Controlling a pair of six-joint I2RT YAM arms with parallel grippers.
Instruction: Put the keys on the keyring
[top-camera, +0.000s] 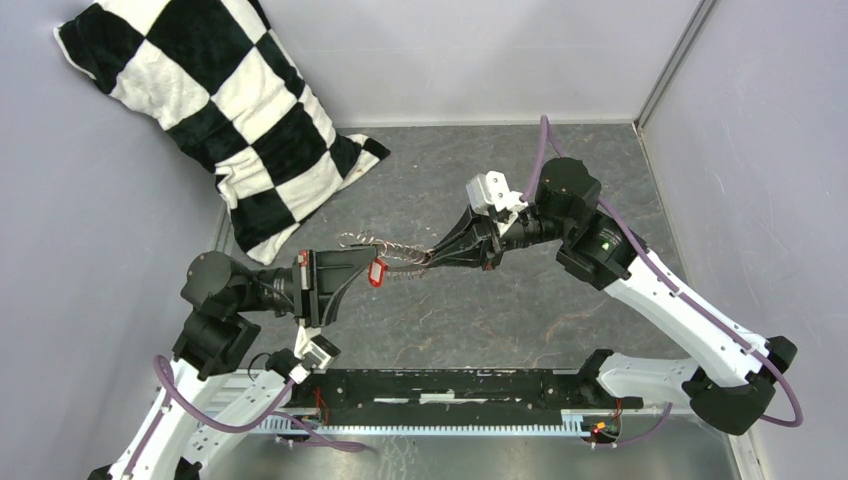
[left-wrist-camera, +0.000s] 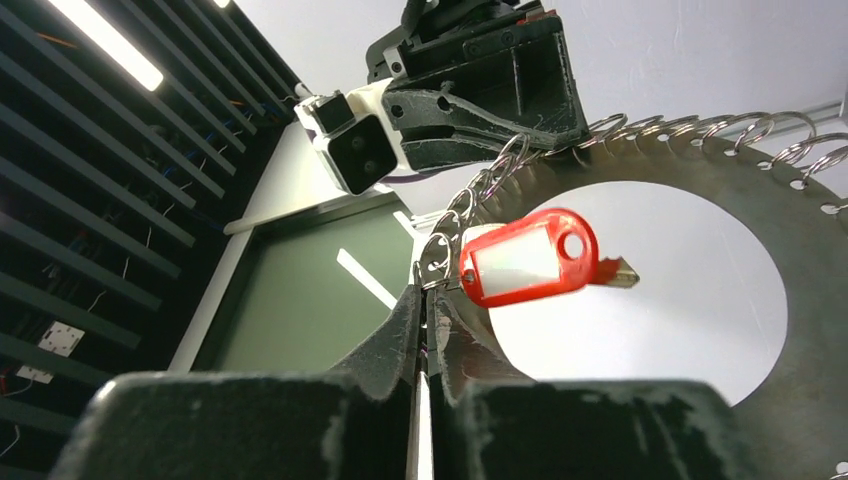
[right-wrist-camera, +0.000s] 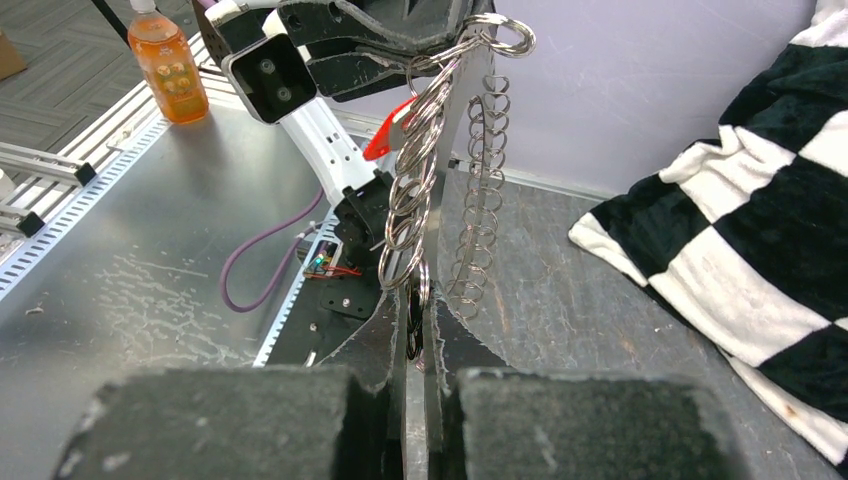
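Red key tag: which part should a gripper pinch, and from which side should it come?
I would pinch the key's red plastic head across its broad flat faces, coming in through the keyring's hollow centre. The head is the widest, flattest part; the thin metal blade is small, and split rings crowd the ring's outer edge.

Pale lilac walls (top-camera: 450, 60), grey marbled tabletop (top-camera: 500, 310).

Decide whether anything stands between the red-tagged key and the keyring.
Nothing visible does: the key hangs at the fringed edge of the keyring, by a small ring pinched in the left gripper.
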